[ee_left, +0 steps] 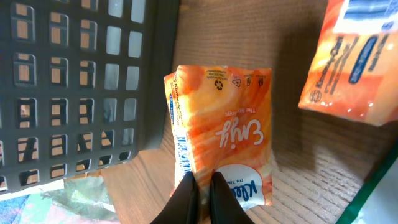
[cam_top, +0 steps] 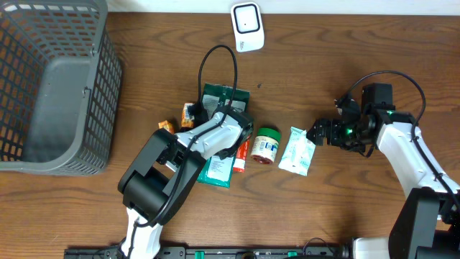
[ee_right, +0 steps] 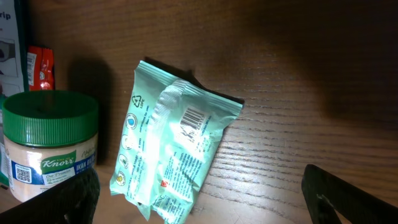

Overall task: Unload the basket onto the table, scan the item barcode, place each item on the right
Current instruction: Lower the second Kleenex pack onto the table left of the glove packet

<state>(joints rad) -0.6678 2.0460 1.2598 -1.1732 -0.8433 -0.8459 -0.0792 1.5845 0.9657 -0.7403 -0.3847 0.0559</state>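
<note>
Pressed together at the near edge of the left wrist view, the left gripper (ee_left: 202, 182) pinches the near end of the orange packet (ee_left: 224, 134). The packet seems to be held off the table (cam_top: 323, 216) beside the pile, just left of the green pouch (cam_top: 219, 97). Its barcode (ee_left: 181, 149) runs along the packet's left edge. To do this step well, I judge the grip belongs on this end, clear of the bars. The lift should go straight up before that striped edge turns toward the white scanner (cam_top: 246, 27) at the far side. So thin a pinch may slip, which calls for a slow carry. Reaching from the near edge, the left arm has its elbow bent and its wrist low over the pile. The right gripper (ee_right: 199, 186) stands spread wide and empty, just right of a mint packet (ee_right: 171, 155), its arm stretching in from the right.
</note>
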